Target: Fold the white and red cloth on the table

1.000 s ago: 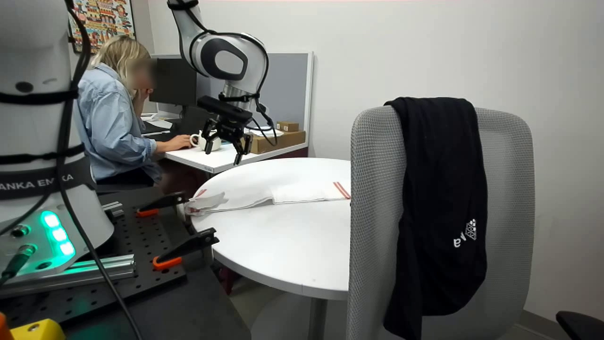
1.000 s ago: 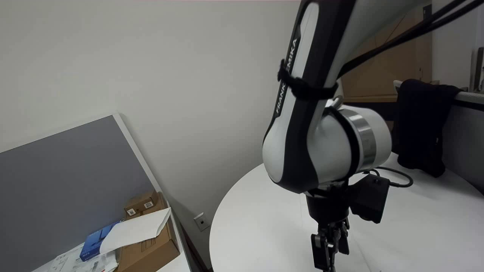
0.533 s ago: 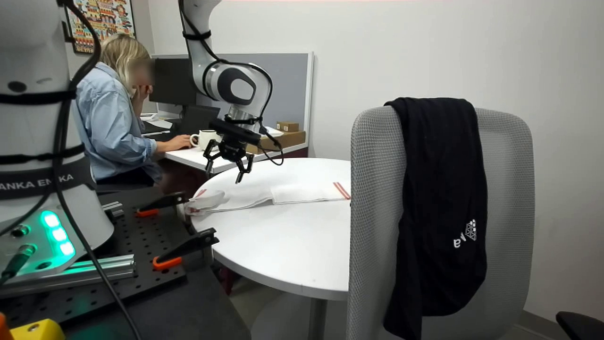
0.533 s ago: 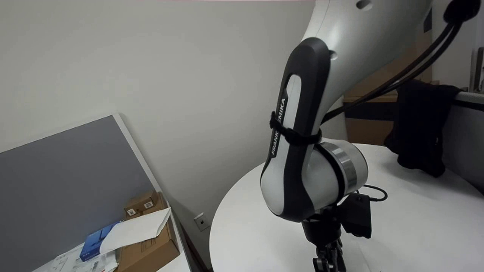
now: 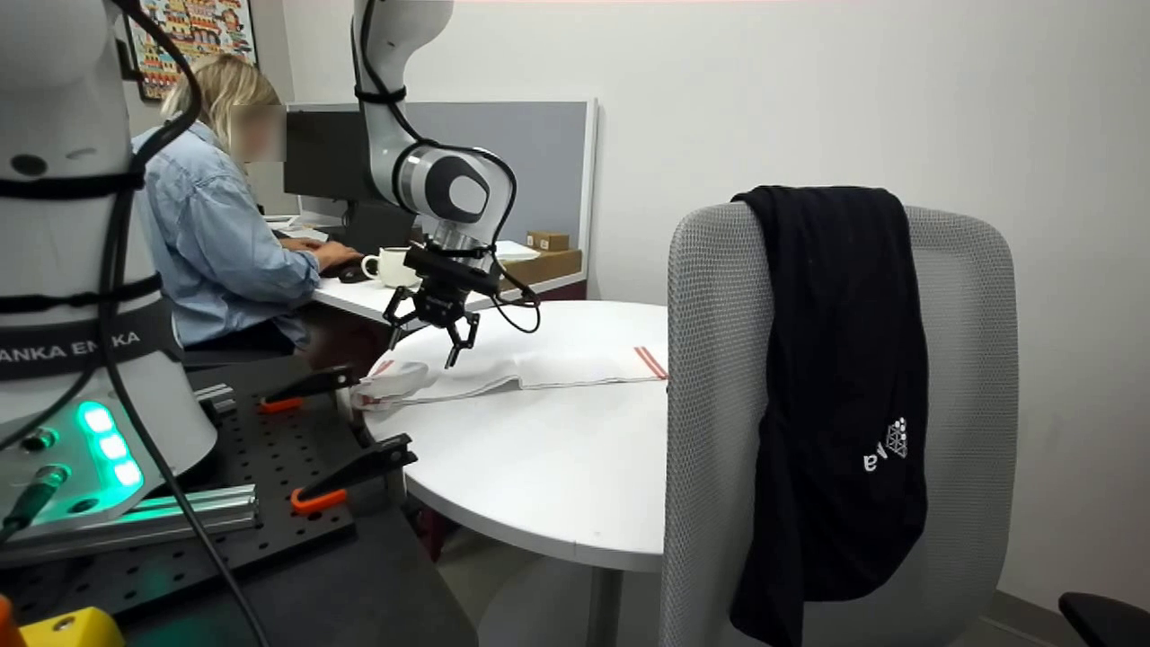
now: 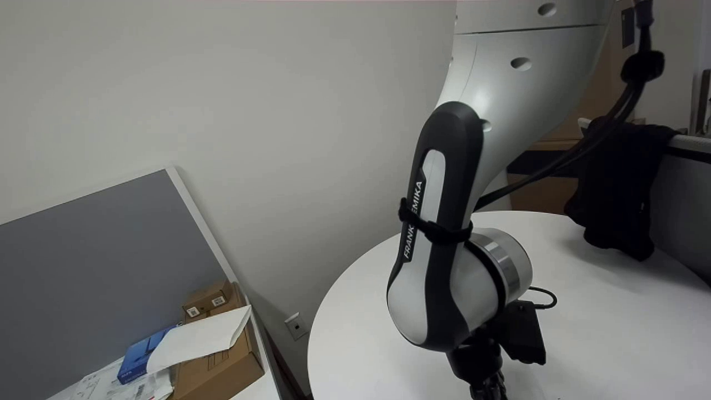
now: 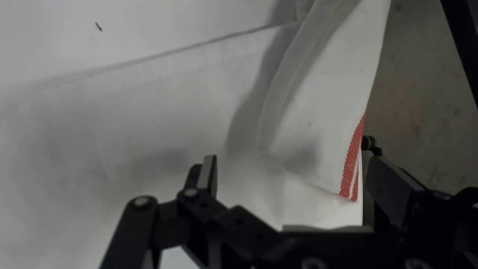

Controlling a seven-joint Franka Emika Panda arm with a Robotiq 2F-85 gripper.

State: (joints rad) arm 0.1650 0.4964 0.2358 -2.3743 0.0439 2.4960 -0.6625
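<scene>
Steeply downward with arm, holding gripper over cloth, with jaws wide apart on nothing; perhaps clear of it, hard to judge. Seen beneath: cloth across table, rumpled by rim. In foreground, blocking part of table: chair under black garment; beyond gripper, mug.

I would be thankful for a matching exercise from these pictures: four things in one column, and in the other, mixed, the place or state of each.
Column 1
1. thin white cloth with red stripes
2. black garment with a small white logo
3. off-white mug with a handle
4. black two-fingered tool

Column 2
A. over the back of a grey mesh chair
B. open, gripping nothing
C. lying on a round white table
D. standing on a white desk

Right pairs: 1-C, 2-A, 3-D, 4-B
</scene>
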